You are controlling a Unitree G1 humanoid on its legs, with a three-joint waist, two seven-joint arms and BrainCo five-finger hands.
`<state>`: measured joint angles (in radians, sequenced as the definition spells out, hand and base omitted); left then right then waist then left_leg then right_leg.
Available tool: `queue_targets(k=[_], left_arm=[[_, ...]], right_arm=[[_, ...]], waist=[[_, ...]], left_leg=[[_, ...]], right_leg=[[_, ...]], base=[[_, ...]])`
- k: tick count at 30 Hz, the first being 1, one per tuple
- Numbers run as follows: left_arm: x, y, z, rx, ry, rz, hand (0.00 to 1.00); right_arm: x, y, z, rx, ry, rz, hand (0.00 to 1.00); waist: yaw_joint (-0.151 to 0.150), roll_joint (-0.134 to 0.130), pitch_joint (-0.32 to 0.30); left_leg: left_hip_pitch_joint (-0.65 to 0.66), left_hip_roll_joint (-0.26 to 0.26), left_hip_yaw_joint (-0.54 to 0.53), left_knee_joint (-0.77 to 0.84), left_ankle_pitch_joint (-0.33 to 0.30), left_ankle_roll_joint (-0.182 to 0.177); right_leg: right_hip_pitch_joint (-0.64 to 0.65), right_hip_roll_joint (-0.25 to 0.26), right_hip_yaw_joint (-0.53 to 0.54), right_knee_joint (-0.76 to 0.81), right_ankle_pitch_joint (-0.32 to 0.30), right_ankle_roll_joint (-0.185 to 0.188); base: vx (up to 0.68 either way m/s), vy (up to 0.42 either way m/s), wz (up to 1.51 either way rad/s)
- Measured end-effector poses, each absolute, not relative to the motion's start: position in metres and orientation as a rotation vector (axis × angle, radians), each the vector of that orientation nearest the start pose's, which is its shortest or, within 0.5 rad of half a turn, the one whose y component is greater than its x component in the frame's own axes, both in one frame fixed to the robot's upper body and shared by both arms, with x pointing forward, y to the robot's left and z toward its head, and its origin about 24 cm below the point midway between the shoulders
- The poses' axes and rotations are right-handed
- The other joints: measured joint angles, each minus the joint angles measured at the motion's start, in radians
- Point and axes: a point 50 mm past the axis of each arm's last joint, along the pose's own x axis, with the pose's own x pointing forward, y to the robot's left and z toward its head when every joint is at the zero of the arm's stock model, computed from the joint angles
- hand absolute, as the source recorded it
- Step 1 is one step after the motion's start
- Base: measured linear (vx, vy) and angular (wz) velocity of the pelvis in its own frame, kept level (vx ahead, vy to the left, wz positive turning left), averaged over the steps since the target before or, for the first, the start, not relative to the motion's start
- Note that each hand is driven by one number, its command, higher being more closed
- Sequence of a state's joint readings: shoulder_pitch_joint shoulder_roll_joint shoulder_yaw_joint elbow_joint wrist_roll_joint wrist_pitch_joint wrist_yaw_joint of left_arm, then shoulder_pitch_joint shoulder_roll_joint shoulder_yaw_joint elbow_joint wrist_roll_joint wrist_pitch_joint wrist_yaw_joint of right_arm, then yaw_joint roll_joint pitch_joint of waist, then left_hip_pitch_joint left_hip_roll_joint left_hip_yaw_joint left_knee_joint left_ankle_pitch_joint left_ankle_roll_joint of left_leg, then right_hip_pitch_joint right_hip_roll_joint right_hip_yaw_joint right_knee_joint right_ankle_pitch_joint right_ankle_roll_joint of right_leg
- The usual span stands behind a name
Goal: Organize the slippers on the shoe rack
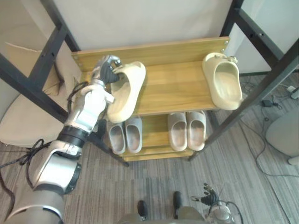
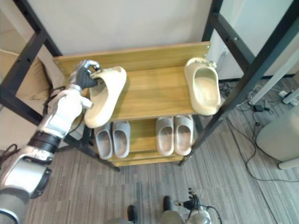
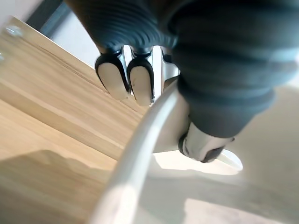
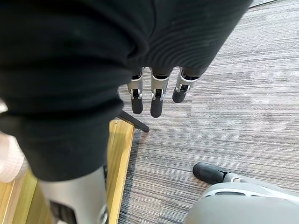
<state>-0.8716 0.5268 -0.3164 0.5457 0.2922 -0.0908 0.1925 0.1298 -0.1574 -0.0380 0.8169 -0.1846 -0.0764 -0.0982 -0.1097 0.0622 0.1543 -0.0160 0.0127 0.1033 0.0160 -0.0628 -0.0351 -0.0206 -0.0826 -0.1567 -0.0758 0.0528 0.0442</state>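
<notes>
My left hand (image 1: 106,70) is clamped on a cream slipper (image 1: 127,91), fingers curled over its rim and thumb on the other side. The slipper is at the left end of the rack (image 1: 173,84) top shelf, one end jutting past the front edge. A second slipper (image 1: 223,81) lies at the right end. The left grey pair (image 1: 125,135) and right grey pair (image 1: 187,130) sit on the lower shelf. My right hand (image 4: 157,95) hangs over the floor (image 4: 243,93), fingers straight, holding nothing.

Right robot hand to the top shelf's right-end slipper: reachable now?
Probably yes: right robot hand hangs open and empty, slipper lies uncovered, though black frame bar runs close.
</notes>
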Motion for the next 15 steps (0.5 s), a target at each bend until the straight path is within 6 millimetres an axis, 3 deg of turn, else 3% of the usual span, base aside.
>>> queue_targets(k=[10, 15], left_arm=[[0.391, 0.134, 0.243, 0.890, -0.568, 0.025, 1.00], [0.395, 0.128, 0.254, 0.891, -0.588, 0.054, 1.00]], right_arm=[[0.128, -0.221, -0.130, -0.323, 0.854, -0.140, 0.00], [0.128, -0.227, -0.129, -0.305, 0.851, -0.178, 0.00]], waist=[[-0.021, 0.005, 0.002], [-0.032, 0.028, 0.015]], left_leg=[[-0.019, -0.010, 0.025, -0.012, 0.004, 0.005], [-0.020, -0.013, 0.028, -0.013, 0.004, 0.005]], right_leg=[[-0.042, -0.005, 0.041, 0.001, 0.009, 0.004], [-0.052, -0.006, 0.061, 0.002, 0.010, 0.005]], base=[[0.00, 0.013, -0.11], [0.00, 0.003, -0.11]])
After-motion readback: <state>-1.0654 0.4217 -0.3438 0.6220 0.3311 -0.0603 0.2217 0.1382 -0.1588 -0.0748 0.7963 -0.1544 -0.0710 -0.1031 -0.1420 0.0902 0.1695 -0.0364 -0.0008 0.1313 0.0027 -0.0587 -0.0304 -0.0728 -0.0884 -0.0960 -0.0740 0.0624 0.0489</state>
